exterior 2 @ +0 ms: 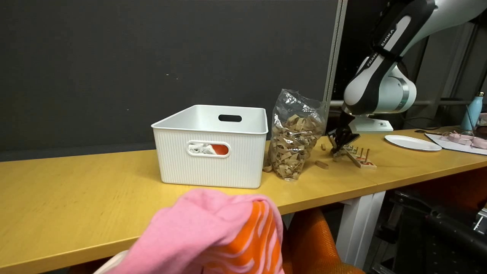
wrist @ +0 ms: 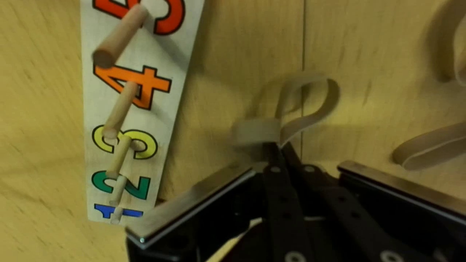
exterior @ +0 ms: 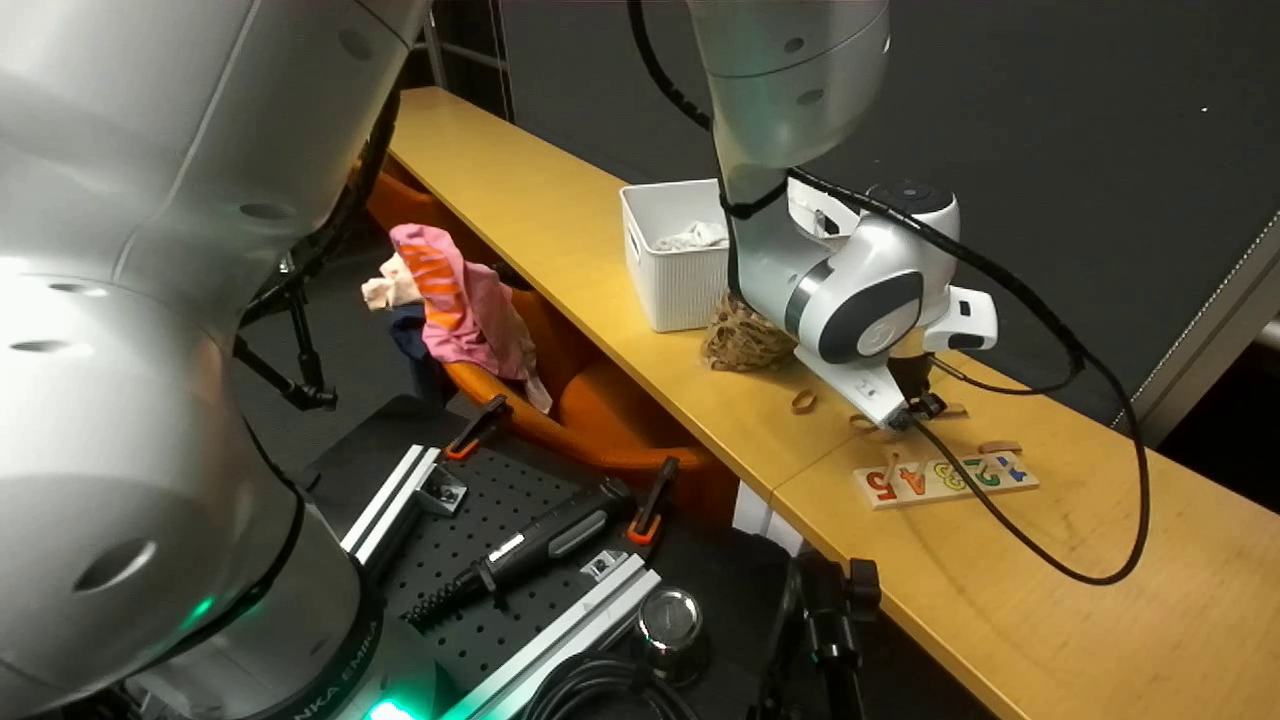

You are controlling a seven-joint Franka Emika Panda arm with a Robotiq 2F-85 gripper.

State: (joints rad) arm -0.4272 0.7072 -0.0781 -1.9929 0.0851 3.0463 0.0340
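In the wrist view my gripper (wrist: 280,146) is shut, its fingertips meeting on a thin brown looped band (wrist: 309,122). Part of the band stands up beyond the tips as a loop, and a blurred flat stretch lies left of them. Left of the gripper is a white number board (wrist: 165,120) with wooden pegs beside the digits 1 to 5. More brown bands (wrist: 431,147) lie to the right on the table. In both exterior views the gripper (exterior: 922,408) is low over the table beside the board (exterior: 930,480); the held band is too small to make out there.
A clear bag of brown bands (exterior 2: 295,152) stands beside a white basket (exterior 2: 209,167) with cloth inside. A white plate (exterior 2: 412,143) lies beyond the arm. A pink cloth (exterior: 485,310) hangs over an orange chair. The arm's black cable (exterior: 1130,420) loops over the table.
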